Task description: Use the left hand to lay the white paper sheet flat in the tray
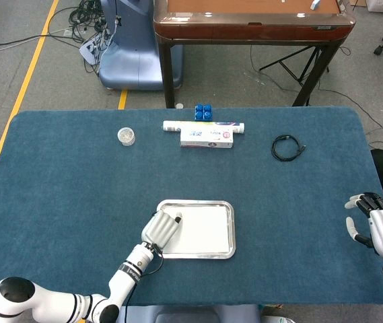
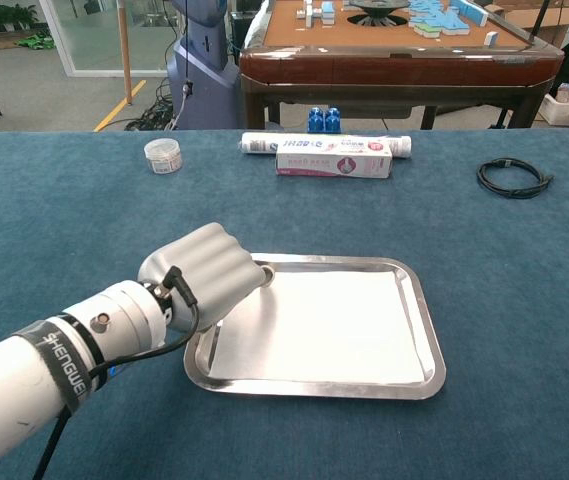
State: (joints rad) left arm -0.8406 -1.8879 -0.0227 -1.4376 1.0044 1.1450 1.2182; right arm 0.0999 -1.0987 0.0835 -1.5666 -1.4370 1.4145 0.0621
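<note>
The white paper sheet (image 1: 203, 229) (image 2: 329, 325) lies flat inside the silver tray (image 1: 230, 229) (image 2: 419, 300) near the table's front. My left hand (image 1: 161, 229) (image 2: 204, 275) rests at the tray's left rim with its fingers curled in, knuckles up. One fingertip (image 2: 267, 275) shows over the tray's far-left corner. The hand hides the sheet's left edge, so contact with the paper cannot be made out. My right hand (image 1: 374, 229) sits at the table's right edge, far from the tray, fingers spread and empty; only the head view shows it.
At the back lie a toothpaste box (image 1: 206, 138) (image 2: 334, 161) against a white tube (image 1: 178, 126), with blue blocks (image 1: 204, 112) behind. A small round jar (image 1: 126, 136) (image 2: 163, 155) stands back left. A black cable coil (image 1: 288, 147) (image 2: 512, 177) lies back right.
</note>
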